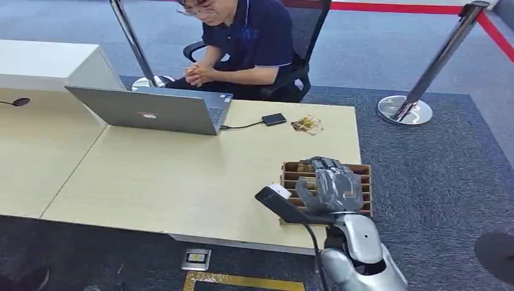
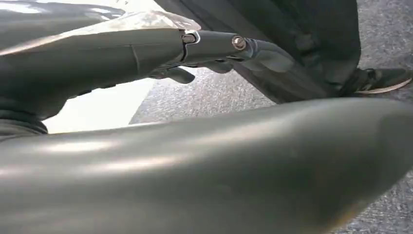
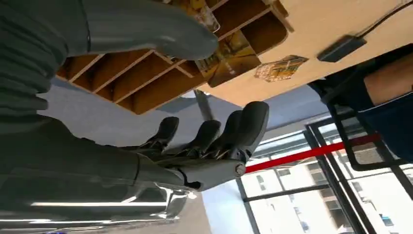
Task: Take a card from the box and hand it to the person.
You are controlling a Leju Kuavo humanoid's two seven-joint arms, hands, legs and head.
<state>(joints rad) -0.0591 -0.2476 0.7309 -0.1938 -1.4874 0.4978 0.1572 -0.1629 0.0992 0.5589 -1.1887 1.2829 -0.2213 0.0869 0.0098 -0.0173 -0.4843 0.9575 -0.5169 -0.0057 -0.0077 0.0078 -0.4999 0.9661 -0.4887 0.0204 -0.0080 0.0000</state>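
A slotted wooden box [image 1: 292, 173] stands at the table's near right corner. My right hand [image 1: 332, 185] hovers just over it, palm down. In the right wrist view the thumb [image 3: 160, 29] reaches toward the printed cards [image 3: 229, 56] standing in a slot of the box [image 3: 141, 78], while the fingers [image 3: 229, 131] are spread well away from it; nothing is held. A person [image 1: 248, 36] sits across the table with hands clasped [image 1: 199, 74]. My left hand [image 2: 214, 48] hangs beside the table over the carpet, fingers stretched out and empty.
A loose card [image 1: 307, 125] and a black drive [image 1: 274, 119] lie on the table [image 1: 182, 176] beyond the box. A grey laptop [image 1: 151, 109] stands in front of the person. A stanchion base [image 1: 405, 110] sits on the carpet at right.
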